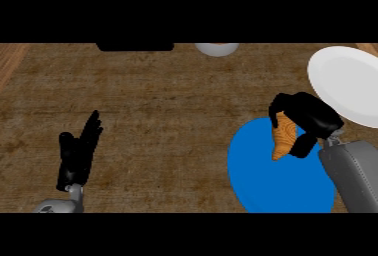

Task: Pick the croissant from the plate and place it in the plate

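You see the right hand (308, 119) curled around the croissant (283, 140) over the blue plate (277, 185) at four o'clock, the white plate (351, 85) at two, left hand (77, 150) resting open at eight.

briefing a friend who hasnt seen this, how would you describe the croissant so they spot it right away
Start at the big blue plate at the lower right of the wooden counter, beside the white plate. At the blue plate's upper edge, the right hand curls round the croissant. It is the only golden-orange, ridged, tapering thing there, poking out below the black fingers.
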Robot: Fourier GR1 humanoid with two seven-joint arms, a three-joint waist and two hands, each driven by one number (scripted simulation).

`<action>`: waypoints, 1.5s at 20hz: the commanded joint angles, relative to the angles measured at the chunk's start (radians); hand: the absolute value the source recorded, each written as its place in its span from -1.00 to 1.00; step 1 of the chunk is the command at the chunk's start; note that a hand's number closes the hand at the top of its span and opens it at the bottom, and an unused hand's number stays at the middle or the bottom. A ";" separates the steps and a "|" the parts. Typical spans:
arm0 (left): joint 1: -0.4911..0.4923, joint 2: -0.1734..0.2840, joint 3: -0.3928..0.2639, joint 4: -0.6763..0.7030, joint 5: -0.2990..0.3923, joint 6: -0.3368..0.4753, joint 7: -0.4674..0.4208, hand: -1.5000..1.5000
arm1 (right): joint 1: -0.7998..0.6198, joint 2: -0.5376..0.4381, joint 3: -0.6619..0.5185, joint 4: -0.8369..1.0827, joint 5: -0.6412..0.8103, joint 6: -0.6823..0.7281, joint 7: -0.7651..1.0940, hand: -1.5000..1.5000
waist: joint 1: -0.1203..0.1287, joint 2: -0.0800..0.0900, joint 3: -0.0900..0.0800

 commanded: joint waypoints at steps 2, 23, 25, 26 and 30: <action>0.022 -0.005 -0.024 -0.035 0.001 -0.016 0.011 0.00 | -0.083 0.038 -0.277 0.124 -0.064 -0.145 0.202 1.00 | 0.030 0.000 0.000; 0.013 -0.029 -0.026 -0.065 -0.047 -0.015 0.032 0.00 | -0.389 -0.201 -0.594 0.632 -0.098 -0.508 0.188 1.00 | 0.045 0.003 -0.001; 0.034 -0.014 -0.006 -0.056 -0.029 -0.045 0.011 0.00 | -0.370 -0.220 -0.598 0.707 -0.110 -0.524 0.121 1.00 | 0.037 0.001 -0.002; 0.000 -0.012 0.014 0.023 -0.029 -0.048 -0.029 0.00 | -0.427 -0.283 -0.612 0.768 -0.110 -0.485 0.112 1.00 | 0.043 0.006 -0.002; -0.036 -0.042 -0.015 0.029 -0.051 -0.036 -0.016 0.00 | -0.444 -0.293 -0.609 0.925 -0.071 -0.590 0.062 1.00 | 0.057 0.014 0.000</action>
